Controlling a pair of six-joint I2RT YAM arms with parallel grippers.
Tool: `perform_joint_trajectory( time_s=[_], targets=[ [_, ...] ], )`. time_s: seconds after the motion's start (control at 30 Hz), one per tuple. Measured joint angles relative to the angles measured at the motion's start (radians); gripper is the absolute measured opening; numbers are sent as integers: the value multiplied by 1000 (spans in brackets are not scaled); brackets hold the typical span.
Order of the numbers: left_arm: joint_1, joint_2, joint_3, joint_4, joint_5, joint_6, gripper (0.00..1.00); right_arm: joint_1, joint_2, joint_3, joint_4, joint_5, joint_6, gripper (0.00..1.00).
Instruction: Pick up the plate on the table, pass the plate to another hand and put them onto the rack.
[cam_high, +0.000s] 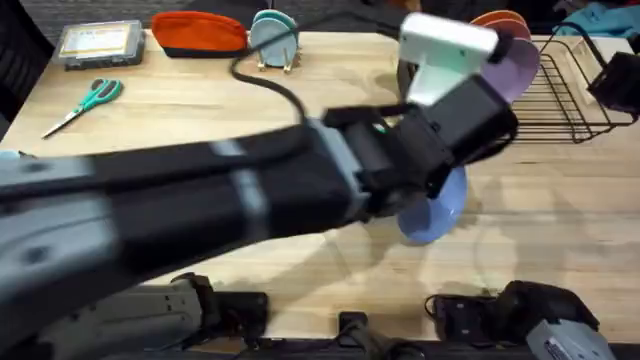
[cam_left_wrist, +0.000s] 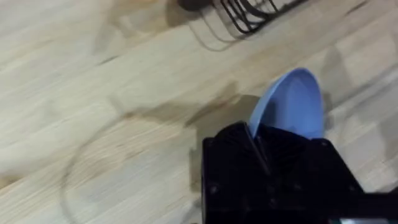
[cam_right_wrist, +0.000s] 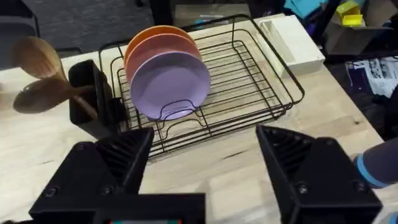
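The left arm sweeps across the middle of the table (cam_high: 560, 230), big and blurry, blocking a lot of the wood. The left gripper (cam_left_wrist: 258, 146) has its fingers pinched on the rim of the plate (cam_high: 435, 212), which hangs tilted above the tabletop's right half. The right gripper (cam_right_wrist: 205, 168) has its fingers spread wide, nothing between them, facing the rack (cam_right_wrist: 249, 81) at the far right corner. A lilac plate (cam_right_wrist: 171, 84) and an orange plate (cam_right_wrist: 155, 37) stand upright in it. Scissors (cam_high: 85, 103) lie near the far left corner.
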Motion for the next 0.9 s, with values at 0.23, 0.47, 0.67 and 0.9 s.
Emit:
perform_joint_trajectory(
  time_s=[0.23, 0.47, 0.67, 0.9],
  targets=[
    [87, -172, 0, -113, -14, 0, 42, 0, 0, 0, 0, -2, 10, 998],
    [237, -313, 0, -215, -16, 1, 41, 0, 0, 0, 0, -150, 37, 999],
    [391, -407, 0, -222, 13, 1, 41, 0, 0, 0, 0, -281, 69, 998],
    [559, -436, 0, -223, 192, 0, 41, 10, 0, 0, 0, -378, 129, 998]
  ],
)
